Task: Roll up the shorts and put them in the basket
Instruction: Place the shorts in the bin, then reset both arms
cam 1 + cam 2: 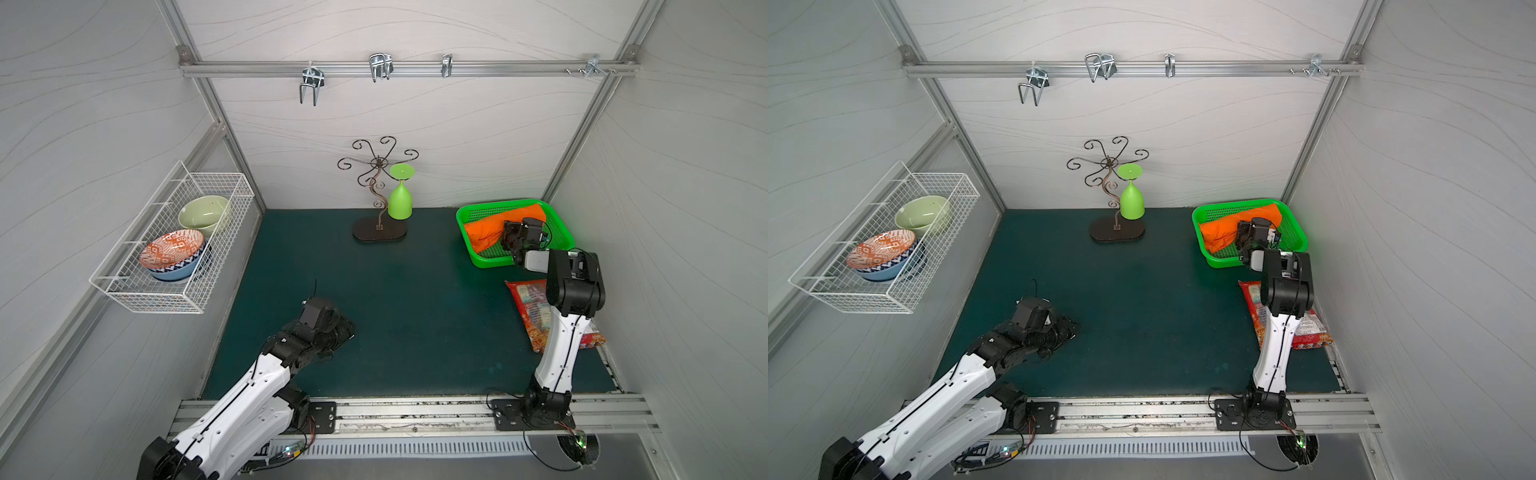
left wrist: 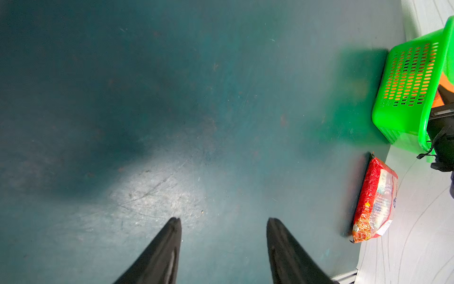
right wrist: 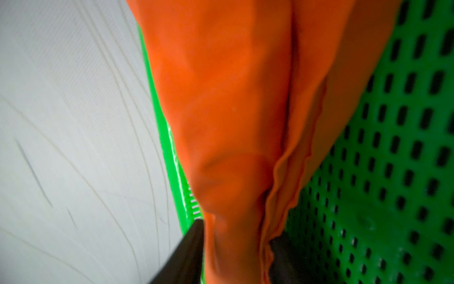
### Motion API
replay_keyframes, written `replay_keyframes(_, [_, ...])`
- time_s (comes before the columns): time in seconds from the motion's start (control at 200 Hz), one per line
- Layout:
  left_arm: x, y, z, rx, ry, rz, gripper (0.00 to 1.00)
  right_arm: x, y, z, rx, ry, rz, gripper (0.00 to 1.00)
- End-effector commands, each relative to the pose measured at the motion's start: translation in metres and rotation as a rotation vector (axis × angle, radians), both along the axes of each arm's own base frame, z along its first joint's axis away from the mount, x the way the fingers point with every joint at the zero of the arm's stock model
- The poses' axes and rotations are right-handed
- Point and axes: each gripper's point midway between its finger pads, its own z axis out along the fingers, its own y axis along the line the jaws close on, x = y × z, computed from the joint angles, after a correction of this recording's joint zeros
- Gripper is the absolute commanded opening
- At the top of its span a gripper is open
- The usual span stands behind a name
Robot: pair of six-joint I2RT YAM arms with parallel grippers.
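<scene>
The bright orange cloth shorts lie bundled into a long roll inside the green perforated plastic basket. The basket stands at the far right corner of the dark teal surface, as both top views show. The right claw reaches down into the basket with one black finger on each side of the roll and cloth filling the gap. Whether it squeezes the cloth or merely flanks it cannot be told. The left claw hovers low over the surface at the near left, released, its fingers well apart. A red snack packet lies near the basket, partly under the right arm.
</scene>
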Motion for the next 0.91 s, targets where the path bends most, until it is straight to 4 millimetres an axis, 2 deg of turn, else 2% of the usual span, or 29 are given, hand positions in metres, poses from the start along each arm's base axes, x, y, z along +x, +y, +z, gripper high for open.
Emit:
replay_keyframes(0.0, [0.007, 0.001, 0.007, 0.009, -0.035, 0.007, 0.61, -0.006, 0.014, 0.008, 0.032, 0.062, 0.05, 0.56])
replay_keyframes(0.18, [0.009, 0.003, 0.011, 0.03, -0.049, -0.002, 0.61, -0.031, 0.021, 0.039, 0.046, 0.105, 0.086, 0.61])
replay_keyframes(0.26, [0.01, 0.003, 0.01, 0.033, -0.05, 0.0, 0.61, -0.049, 0.025, 0.045, 0.065, 0.169, 0.112, 0.62])
replay_keyframes(0.37, [0.012, 0.002, 0.012, 0.031, -0.053, 0.001, 0.61, -0.068, 0.029, 0.063, 0.059, 0.159, 0.157, 0.62])
replay_keyframes(0.5, [0.019, 0.003, 0.022, 0.048, -0.073, 0.005, 0.64, -0.089, 0.044, 0.09, 0.029, 0.104, 0.262, 0.67])
replay_keyframes(0.51, [0.019, 0.003, 0.024, 0.05, -0.076, 0.006, 0.65, -0.091, 0.046, 0.093, 0.021, 0.096, 0.273, 0.69])
replay_keyframes(0.515, [0.019, 0.003, 0.024, 0.052, -0.076, 0.006, 0.65, -0.091, 0.047, 0.093, 0.017, 0.095, 0.278, 0.78])
replay_keyframes(0.52, [0.02, 0.004, 0.024, 0.054, -0.077, 0.007, 0.65, -0.093, 0.048, 0.095, 0.012, 0.093, 0.283, 0.89])
replay_keyframes(0.525, [0.02, 0.004, 0.025, 0.055, -0.079, 0.008, 0.65, -0.093, 0.048, 0.095, 0.007, 0.094, 0.288, 0.94])
replay_keyframes(0.54, [0.022, 0.004, 0.029, 0.059, -0.086, 0.01, 0.66, -0.098, 0.051, 0.099, -0.008, 0.09, 0.307, 0.98])
replay_keyframes(0.62, [0.032, 0.01, 0.045, 0.102, -0.121, 0.033, 0.73, -0.117, 0.068, 0.115, -0.152, 0.07, 0.419, 0.99])
replay_keyframes(0.635, [0.035, 0.011, 0.049, 0.111, -0.129, 0.039, 0.82, -0.121, 0.071, 0.116, -0.18, 0.072, 0.439, 0.99])
replay_keyframes(0.65, [0.037, 0.013, 0.051, 0.125, -0.132, 0.046, 0.95, -0.124, 0.075, 0.119, -0.213, 0.067, 0.458, 0.99])
replay_keyframes(0.665, [0.039, 0.016, 0.055, 0.143, -0.137, 0.056, 0.98, -0.128, 0.078, 0.12, -0.244, 0.067, 0.477, 0.99])
replay_keyframes(0.785, [0.062, 0.033, 0.083, 0.294, -0.172, 0.096, 0.99, -0.162, 0.091, 0.124, -0.511, 0.07, 0.584, 0.99])
replay_keyframes(0.9, [0.089, 0.045, 0.109, 0.444, -0.226, 0.107, 0.99, -0.191, 0.086, 0.12, -0.811, 0.061, 0.591, 0.99])
